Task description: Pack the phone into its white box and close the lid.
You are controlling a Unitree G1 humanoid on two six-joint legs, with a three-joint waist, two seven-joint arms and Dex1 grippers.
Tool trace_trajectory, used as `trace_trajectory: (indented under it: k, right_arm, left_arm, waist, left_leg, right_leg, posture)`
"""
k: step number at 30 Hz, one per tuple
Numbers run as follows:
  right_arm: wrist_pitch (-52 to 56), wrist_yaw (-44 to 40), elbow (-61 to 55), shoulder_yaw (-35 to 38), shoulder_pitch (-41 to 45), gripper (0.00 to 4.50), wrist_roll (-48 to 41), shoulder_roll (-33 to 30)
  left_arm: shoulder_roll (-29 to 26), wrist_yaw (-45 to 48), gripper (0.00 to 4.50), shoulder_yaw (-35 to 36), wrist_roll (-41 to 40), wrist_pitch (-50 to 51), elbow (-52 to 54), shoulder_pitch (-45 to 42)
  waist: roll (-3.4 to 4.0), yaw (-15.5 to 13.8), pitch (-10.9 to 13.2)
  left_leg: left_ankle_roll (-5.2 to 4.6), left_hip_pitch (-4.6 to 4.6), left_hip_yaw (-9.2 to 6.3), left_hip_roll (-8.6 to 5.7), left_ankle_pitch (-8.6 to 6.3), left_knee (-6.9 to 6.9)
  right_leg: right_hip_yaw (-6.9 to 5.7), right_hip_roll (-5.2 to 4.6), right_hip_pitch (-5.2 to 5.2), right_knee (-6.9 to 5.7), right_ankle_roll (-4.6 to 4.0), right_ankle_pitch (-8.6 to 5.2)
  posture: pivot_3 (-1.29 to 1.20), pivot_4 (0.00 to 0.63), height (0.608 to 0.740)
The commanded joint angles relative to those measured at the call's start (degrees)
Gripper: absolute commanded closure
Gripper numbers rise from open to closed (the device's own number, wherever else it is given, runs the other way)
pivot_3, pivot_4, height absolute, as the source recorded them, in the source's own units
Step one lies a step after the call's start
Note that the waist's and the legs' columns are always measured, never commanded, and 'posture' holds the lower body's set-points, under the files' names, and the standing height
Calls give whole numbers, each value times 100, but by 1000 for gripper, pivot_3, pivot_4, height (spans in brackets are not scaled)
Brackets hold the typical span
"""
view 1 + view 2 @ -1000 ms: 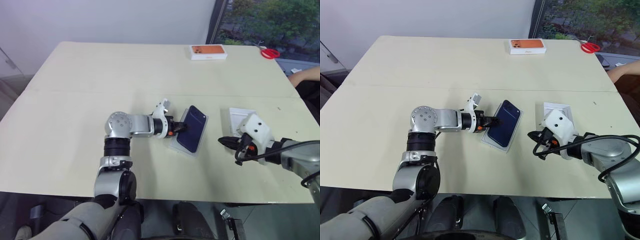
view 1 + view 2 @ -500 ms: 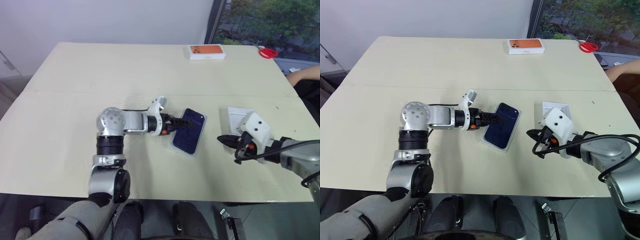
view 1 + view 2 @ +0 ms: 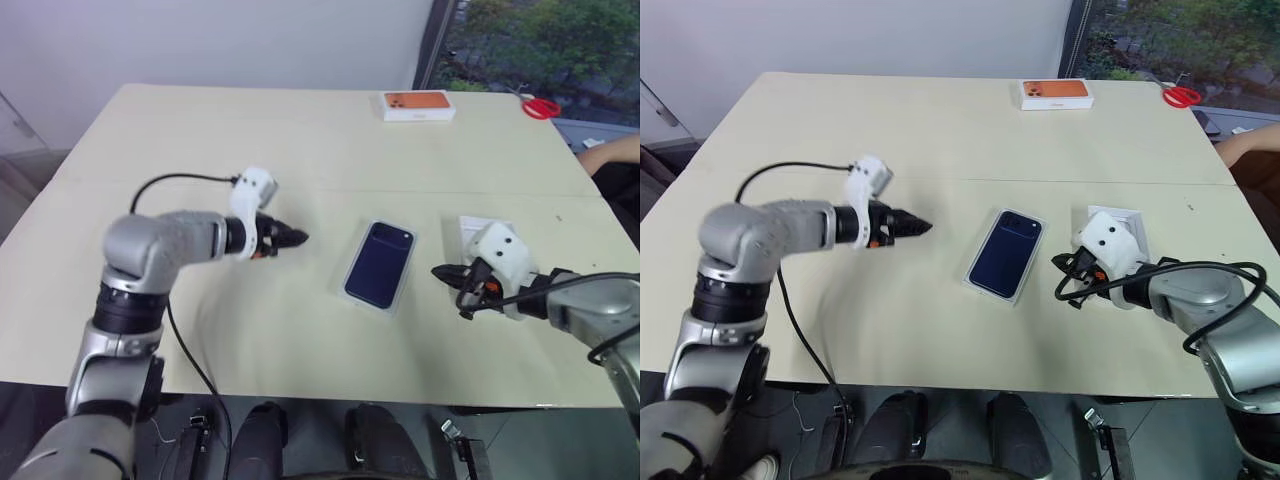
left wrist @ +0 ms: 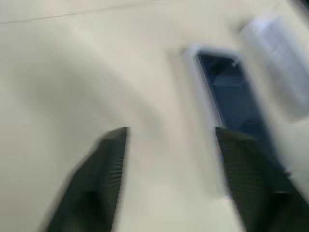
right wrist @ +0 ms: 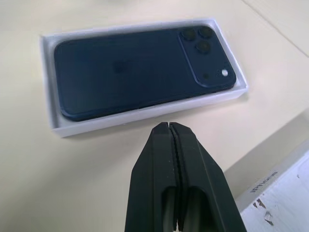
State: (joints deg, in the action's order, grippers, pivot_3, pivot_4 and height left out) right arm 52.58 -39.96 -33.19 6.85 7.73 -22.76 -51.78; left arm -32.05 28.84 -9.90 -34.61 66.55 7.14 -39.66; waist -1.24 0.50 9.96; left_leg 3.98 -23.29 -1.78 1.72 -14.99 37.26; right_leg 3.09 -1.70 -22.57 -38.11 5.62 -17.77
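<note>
Both grippers are holding nothing: left gripper, frame left, parted; right gripper pressed closed beside the phone lying in the white box.

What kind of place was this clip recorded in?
Probably an office or lab room: a large beige table against a plain white wall, a window onto greenery, and red scissors beside an orange-topped box.

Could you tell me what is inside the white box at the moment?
The phone lies flat inside the white box, back up, its camera cluster showing at one corner. It fills nearly the whole tray, so the box's floor beneath it is hidden. No lid is on it.
</note>
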Motion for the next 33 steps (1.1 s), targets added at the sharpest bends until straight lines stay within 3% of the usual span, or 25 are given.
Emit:
trace_trajectory:
  k: [1,3,5,10,20,33]
  right_arm:
    - [124,220,-12,-273,172,4500,111,95]
    - [284,348,-18,-458,255,4500,142,168]
    - [364,466,-41,-722,329,4500,259,201]
    - [556,684,-113,-1078,495,4500,383,323]
    - [588,428,-366,-1108,297,4500,313,50]
    - [463,199,-313,-794,-79,4500,318,-264]
  left_arm:
    - [-31,706,3545,-892,623,-1048,130,110]
    - [14,892,4435,-1333,1004,-1370,-101,65]
    - [29,1152,4435,-1933,1543,-1783,-403,-76]
    - [280,1847,4435,-2239,1770,-2251,-588,-147]
    - [986,2502,4435,-2331,1803,-2131,-568,-198]
    - [1570,2522,4435,-2343,1978,-1937,-683,-265]
  waist:
    - [-1,-20,1]
    - [-2,-38,1]
    - [-1,-27,1]
    - [4,7,-2]
    - [4,10,-2]
    - [4,12,-2]
  left_leg:
    - [-1,-2,0,0,0,0]
    - [-3,-11,-2,0,-1,6]
    - [-12,-10,2,0,-2,7]
    - [-29,-8,2,0,4,7]
    - [-35,-9,0,0,2,10]
    - [-38,-8,0,1,2,11]
  right_leg:
    - [0,0,-1,0,0,0]
    - [-2,0,-7,0,-1,0]
    - [-1,1,-7,0,-1,0]
    - [-2,4,-4,-1,0,0]
    - [-4,4,-2,-2,1,0]
    - [-3,5,-2,-3,1,0]
  posture:
    - [0,150,740]
    - [0,150,740]
    - [0,150,740]
    - [0,150,740]
    - [0,150,740]
    - [0,150,740]
